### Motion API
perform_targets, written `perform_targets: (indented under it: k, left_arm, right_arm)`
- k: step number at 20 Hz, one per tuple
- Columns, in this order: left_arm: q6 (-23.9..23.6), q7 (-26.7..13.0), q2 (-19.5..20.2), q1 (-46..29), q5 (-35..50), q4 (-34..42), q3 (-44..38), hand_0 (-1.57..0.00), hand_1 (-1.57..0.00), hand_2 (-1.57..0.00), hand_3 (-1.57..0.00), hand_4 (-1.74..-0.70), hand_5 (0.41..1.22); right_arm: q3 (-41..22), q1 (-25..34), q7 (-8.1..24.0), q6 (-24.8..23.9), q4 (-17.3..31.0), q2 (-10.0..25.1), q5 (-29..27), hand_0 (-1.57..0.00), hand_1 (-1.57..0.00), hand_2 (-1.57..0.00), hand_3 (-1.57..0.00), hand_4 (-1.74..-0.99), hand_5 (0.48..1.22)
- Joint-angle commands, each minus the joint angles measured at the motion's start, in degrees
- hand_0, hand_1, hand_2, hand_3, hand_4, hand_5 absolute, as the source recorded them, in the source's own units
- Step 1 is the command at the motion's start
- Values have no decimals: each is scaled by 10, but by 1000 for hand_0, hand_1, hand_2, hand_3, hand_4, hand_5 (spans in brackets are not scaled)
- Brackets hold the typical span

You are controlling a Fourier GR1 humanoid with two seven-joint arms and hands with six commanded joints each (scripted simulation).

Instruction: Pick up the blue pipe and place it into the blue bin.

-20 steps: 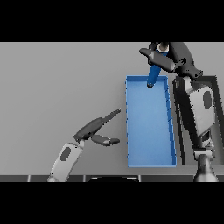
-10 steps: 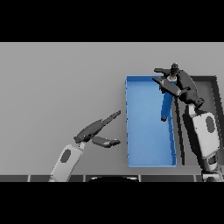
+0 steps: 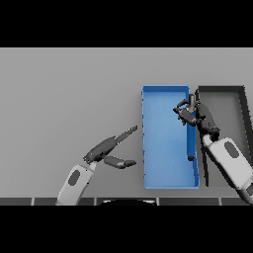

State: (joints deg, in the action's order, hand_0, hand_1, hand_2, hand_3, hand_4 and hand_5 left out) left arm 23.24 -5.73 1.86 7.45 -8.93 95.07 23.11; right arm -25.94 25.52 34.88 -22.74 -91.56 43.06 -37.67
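The blue pipe (image 3: 190, 143) is held in my right hand above the blue bin (image 3: 165, 178), lengthwise along its right wall, with its dark open end toward me. It is hard to tell apart from the bin's blue floor. My right hand (image 3: 191, 114) hovers over the far part of that right wall, right over the pipe's far end, with the pipe in its fingers. My left hand (image 3: 107, 148) rests open on the table to the left of the bin, fingers straight and pointing at it.
A dark bin (image 3: 222, 90) stands right beside the blue bin, on its right side. My right forearm (image 3: 230, 158) crosses over the dark bin's near part. Bare grey table (image 3: 64, 99) stretches to the left.
The right hand came toward me from beyond the bin's far edge to over its right wall. It still holds the pipe, which it carried over the bin. The left hand stayed put.
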Motion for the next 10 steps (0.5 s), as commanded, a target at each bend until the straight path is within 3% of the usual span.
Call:
perform_targets:
  k: [1, 3, 5, 7, 10]
  left_arm:
    - [1, 0, 3, -1, 0, 2, -1, 1, 1, 1, 1, -882, 421]
    - [2, -8, 4, 8, -1, -7, -4, 1, 1, 1, 1, -878, 422]
    - [3, -1, 4, 4, -2, -7, -3, 1, 1, 1, 1, -878, 427]
    - [2, -1, 4, 1, 0, -5, -3, 1, 1, 1, 1, -879, 430]
    - [3, -8, 2, 1, 5, 1, -4, 1, 1, 1, 1, -886, 428]
  right_arm:
    - [-33, 18, 0, -17, 18, 19, -23, -1465, -1336, -1339, -788, -1678, 1221]
    - [-99, 57, 1, -39, 47, 56, -76, -937, -855, -856, -504, -1503, 1221]
    - [-173, 102, 1, -32, 59, 86, -120, -599, -547, -548, -322, -1337, 1221]
    - [-229, 135, 1, -9, 62, 108, -141, -383, -350, -350, -206, -1219, 1137]
    - [-296, 172, 1, 26, 66, 131, -141, -196, -179, -179, -105, -1110, 979]
